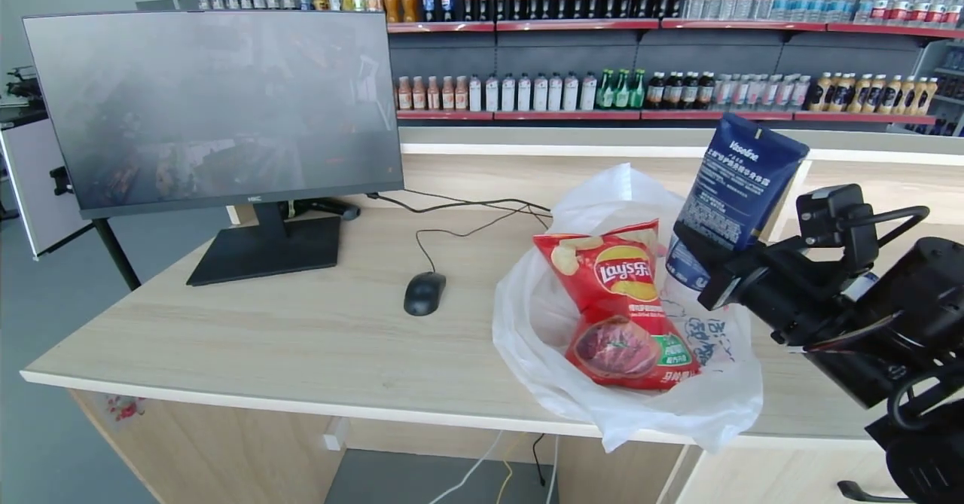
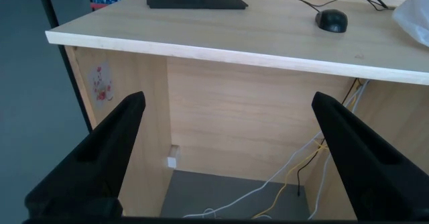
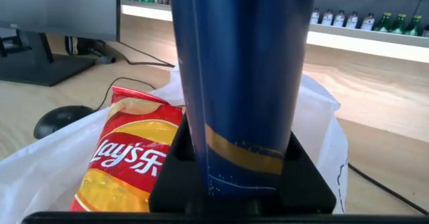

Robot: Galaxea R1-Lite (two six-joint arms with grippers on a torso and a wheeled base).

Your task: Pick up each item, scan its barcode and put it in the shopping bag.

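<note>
Right fingers [image 1: 704, 267] are clamped on the lower end of the tall dark-blue squeeze tube [image 1: 742, 180], holding it tilted just above the crumpled white plastic shopping bag [image 1: 527, 323] on the light wooden counter [image 1: 301, 323]. Inside the bag lies a red chips packet [image 1: 610, 270]. Left fingers [image 2: 229, 102] are spread wide and empty, low before the counter's front edge.

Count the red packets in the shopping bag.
1: the chip packet in the shopping bag. Others may be hidden.
</note>
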